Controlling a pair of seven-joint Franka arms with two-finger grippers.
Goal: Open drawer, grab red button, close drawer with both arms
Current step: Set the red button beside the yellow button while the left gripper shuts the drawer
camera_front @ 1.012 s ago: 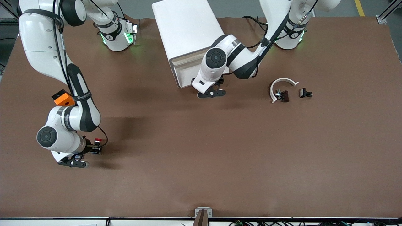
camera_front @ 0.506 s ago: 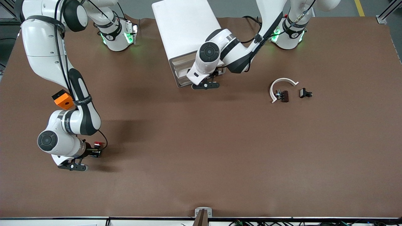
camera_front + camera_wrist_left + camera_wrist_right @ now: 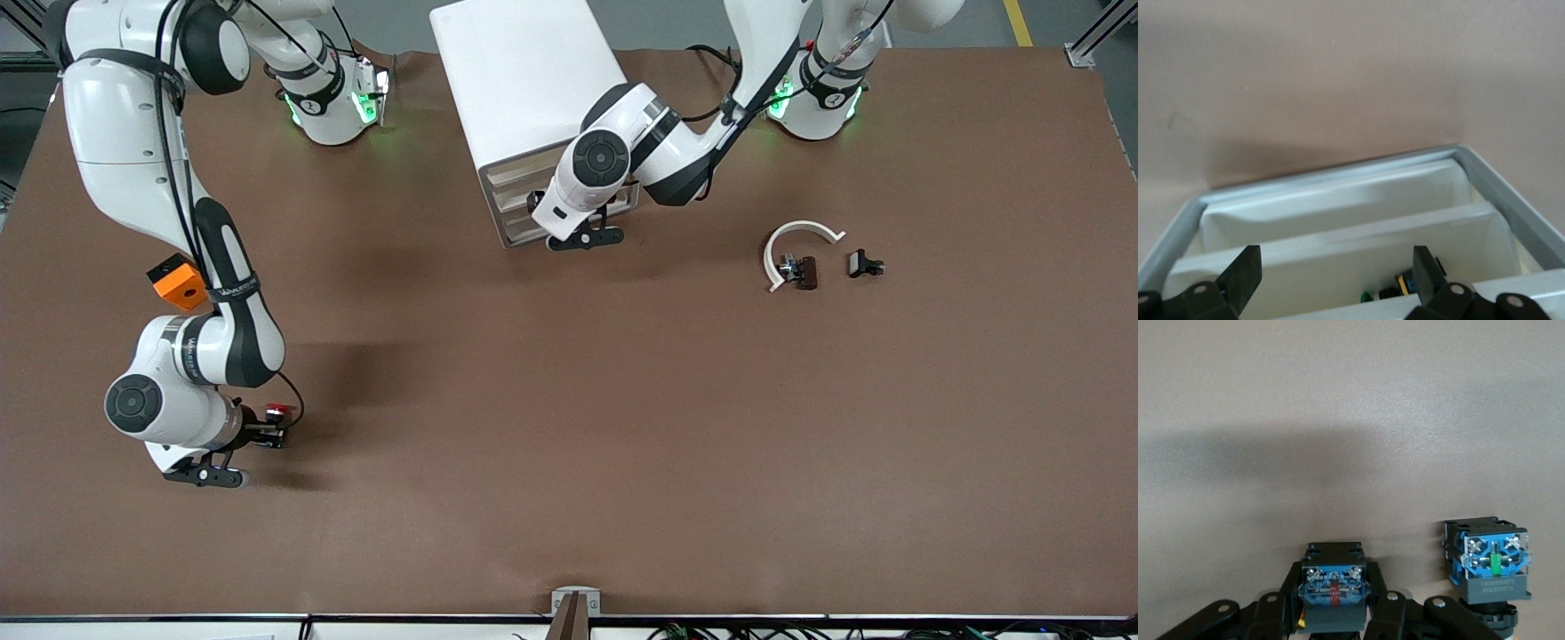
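My right gripper (image 3: 271,434) hangs low over the table near the right arm's end, shut on the button (image 3: 1335,587). The button's black-and-blue body with a red stripe sits between the fingers (image 3: 1388,613), and its red cap (image 3: 280,411) shows beside them. My left gripper (image 3: 1336,280) is open at the front of the white cabinet (image 3: 524,80), its fingers (image 3: 1245,270) spread wide and holding nothing. Under it a white drawer (image 3: 1338,253) stands slightly out (image 3: 520,209). Small parts lie inside it, one green and one black, yellow and blue.
A second like button (image 3: 1490,563) with a green mark stands on the table beside the held one. An orange cube (image 3: 180,283) lies by the right arm. A white curved piece (image 3: 796,238) and two small dark parts (image 3: 805,271) (image 3: 864,264) lie toward the left arm's end.
My left gripper has moved in toward the cabinet front. My right gripper has shifted slightly toward the front camera, the button still in it.
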